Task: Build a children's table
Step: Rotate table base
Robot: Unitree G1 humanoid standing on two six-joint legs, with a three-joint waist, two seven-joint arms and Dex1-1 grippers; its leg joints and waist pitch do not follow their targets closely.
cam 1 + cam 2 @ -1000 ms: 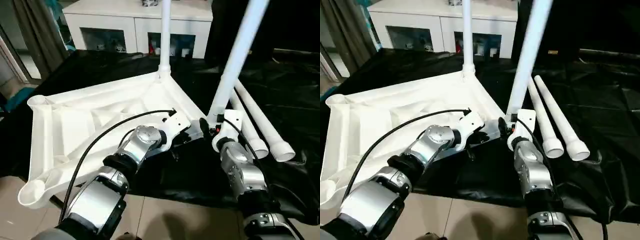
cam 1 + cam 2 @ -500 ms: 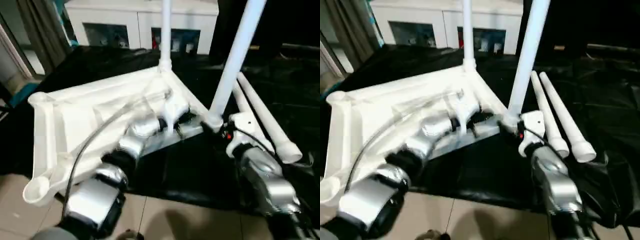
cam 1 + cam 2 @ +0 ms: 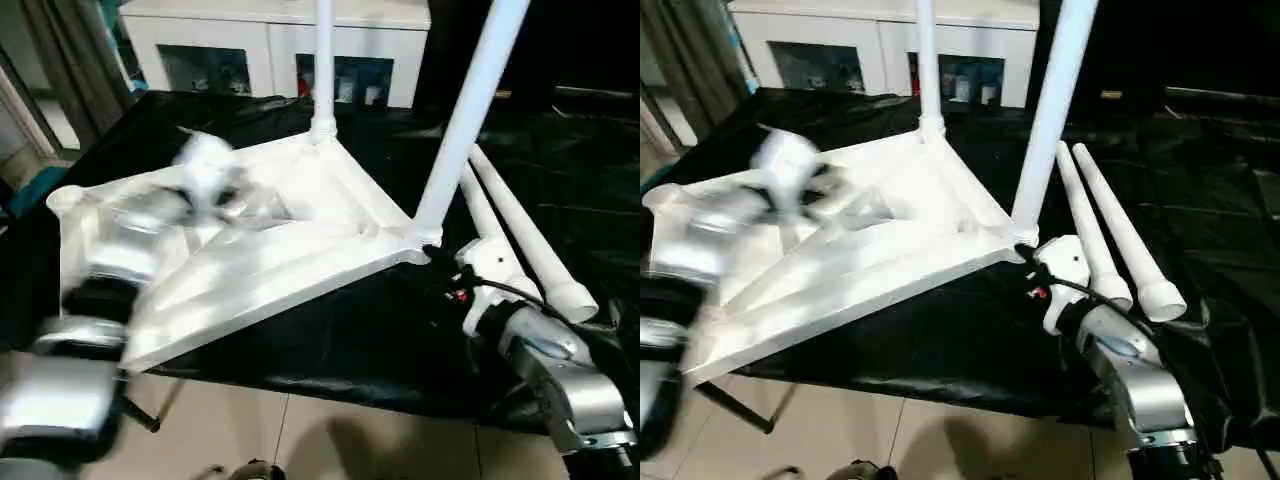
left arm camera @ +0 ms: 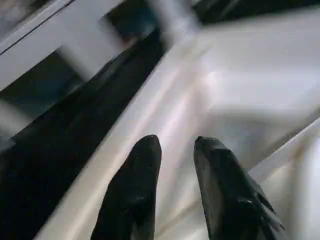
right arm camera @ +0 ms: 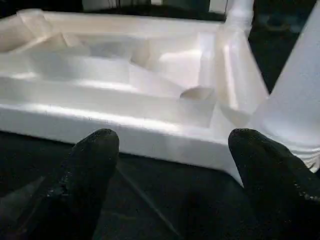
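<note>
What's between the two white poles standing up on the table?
Just the table top's ribbed edge, running from the far pole to the near pole, in the left eye view.

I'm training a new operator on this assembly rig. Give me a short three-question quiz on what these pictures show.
1. How many legs already stand in the corner sockets of the table top, and how many lie loose on the black sheet?
2. True or false: the right gripper is clamped on the near standing leg.
3. Which is nearest the right gripper: A) the far standing leg, B) the table-top corner that holds the near standing leg, C) the white cabinet?

Key:
1. Two stand; two loose legs lie side by side.
2. False: its fingers are spread wide, with nothing between them.
3. B.
</note>
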